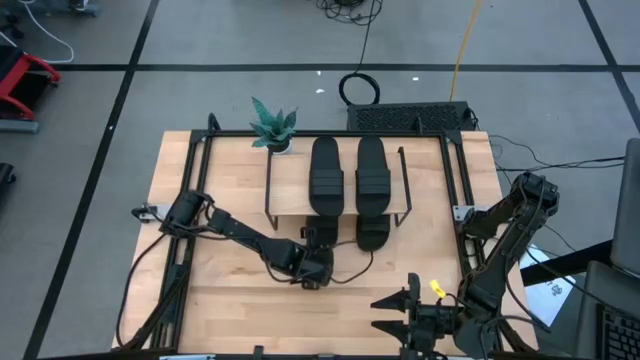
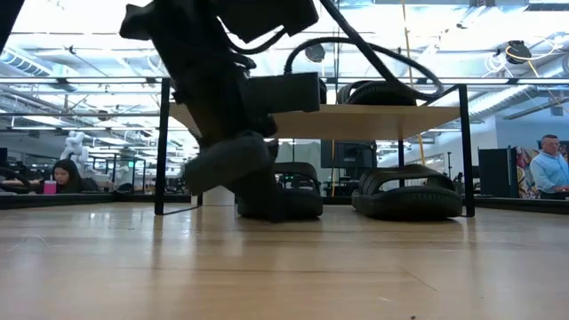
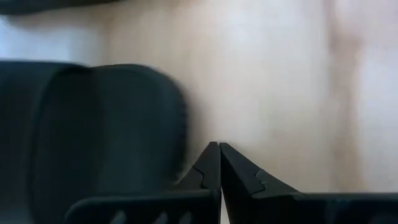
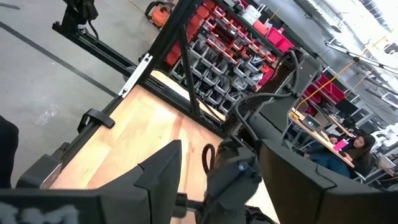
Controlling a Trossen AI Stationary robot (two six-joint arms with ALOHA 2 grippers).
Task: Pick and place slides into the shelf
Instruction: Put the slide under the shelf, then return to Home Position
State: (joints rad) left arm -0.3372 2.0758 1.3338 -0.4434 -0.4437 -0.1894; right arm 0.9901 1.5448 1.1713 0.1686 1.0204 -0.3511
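Observation:
The shelf point(image 1: 290, 190) stands at the table's far middle. Two black slides point(image 1: 325, 175) point(image 1: 372, 175) lie side by side on its top board point(image 2: 356, 122). Two more rest with their soles on the table under the board: one point(image 2: 409, 194) with its heel point(image 1: 372, 234) sticking out toward the near edge, the other point(image 2: 284, 201) left of it. My left gripper point(image 1: 318, 246) is shut, tilted down just in front of that left slide point(image 3: 93, 137). My right gripper point(image 1: 390, 314) hovers open near the table's near right corner, with nothing between its fingers point(image 4: 161, 171). My left gripper's shut fingertips point(image 3: 211, 158) stand close beside the rounded end point(image 3: 177, 118) of the left lower slide, slanting down from the table's left side. I cannot tell whether a finger touches the slide. The slide lies flat on the table.
A small potted plant point(image 1: 272, 127) stands at the shelf's far left corner. A black perforated box point(image 1: 410, 117) sits beyond the table's far edge. Bare tabletop point(image 1: 240, 310) stretches across the near half. People sit at desks in the room behind point(image 2: 62, 178).

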